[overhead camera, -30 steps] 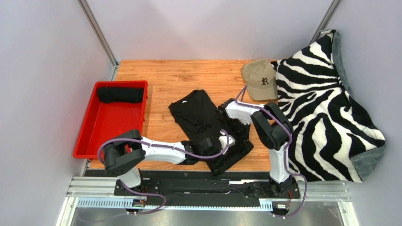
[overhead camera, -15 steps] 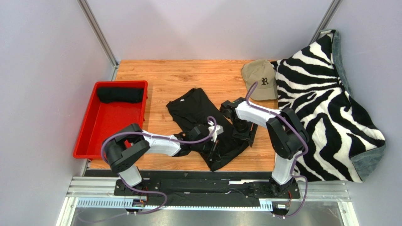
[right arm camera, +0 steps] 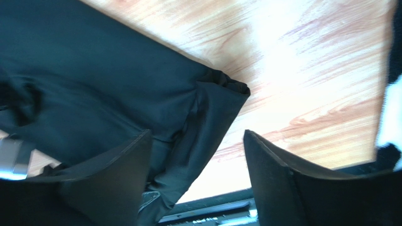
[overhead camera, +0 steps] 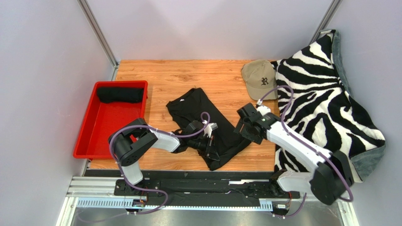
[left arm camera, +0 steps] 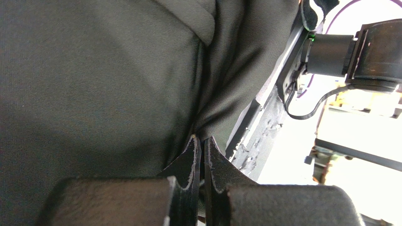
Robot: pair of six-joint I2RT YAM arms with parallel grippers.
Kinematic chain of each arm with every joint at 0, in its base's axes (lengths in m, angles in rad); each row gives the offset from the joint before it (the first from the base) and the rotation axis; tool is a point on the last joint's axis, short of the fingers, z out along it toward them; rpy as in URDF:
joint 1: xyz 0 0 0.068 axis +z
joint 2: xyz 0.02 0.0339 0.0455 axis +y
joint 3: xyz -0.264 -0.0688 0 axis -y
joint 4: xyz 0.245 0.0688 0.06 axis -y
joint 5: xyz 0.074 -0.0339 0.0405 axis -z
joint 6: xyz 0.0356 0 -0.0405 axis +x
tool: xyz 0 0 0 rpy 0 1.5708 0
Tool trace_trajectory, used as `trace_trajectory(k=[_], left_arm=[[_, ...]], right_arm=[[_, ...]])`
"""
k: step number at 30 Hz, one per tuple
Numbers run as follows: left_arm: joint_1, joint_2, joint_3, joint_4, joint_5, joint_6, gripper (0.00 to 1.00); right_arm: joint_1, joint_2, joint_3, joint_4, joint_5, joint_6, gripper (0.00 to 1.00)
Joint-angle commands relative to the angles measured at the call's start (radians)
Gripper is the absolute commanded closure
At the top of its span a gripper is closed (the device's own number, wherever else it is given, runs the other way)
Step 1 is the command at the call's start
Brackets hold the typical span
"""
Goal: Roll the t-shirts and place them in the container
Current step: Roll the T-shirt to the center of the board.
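Zebra blanket fills the frame's right side. Wooden table sits centre. Red tray at left, rolled black shirt in its upper end. Black t-shirt lies crumpled mid-frame. Tan cap upper right. My left pincer pinches t-shirt fabric; my right pincer gapes wide above the t-shirt's edge, holding nothing.

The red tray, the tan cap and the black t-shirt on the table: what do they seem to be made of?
The red rectangular tray is probably moulded plastic: smooth, with an even colour. The tan baseball cap is cloth, perhaps cotton twill: matte, with a stitched dark letter. The black t-shirt is soft, fine-knit fabric, matte; it folds and creases.
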Motion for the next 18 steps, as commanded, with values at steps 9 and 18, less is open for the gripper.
trace_trajectory(k=[9, 18], left_arm=[[0.023, 0.036, 0.031, -0.056, 0.044, -0.032, 1.00], [0.027, 0.046, 0.055, -0.100, 0.044, -0.023, 1.00]], right_arm=[[0.084, -0.330, -0.274, 0.179, -0.064, 0.122, 0.90], [0.170, -0.347, -0.316, 0.209, -0.096, 0.142, 1.00]])
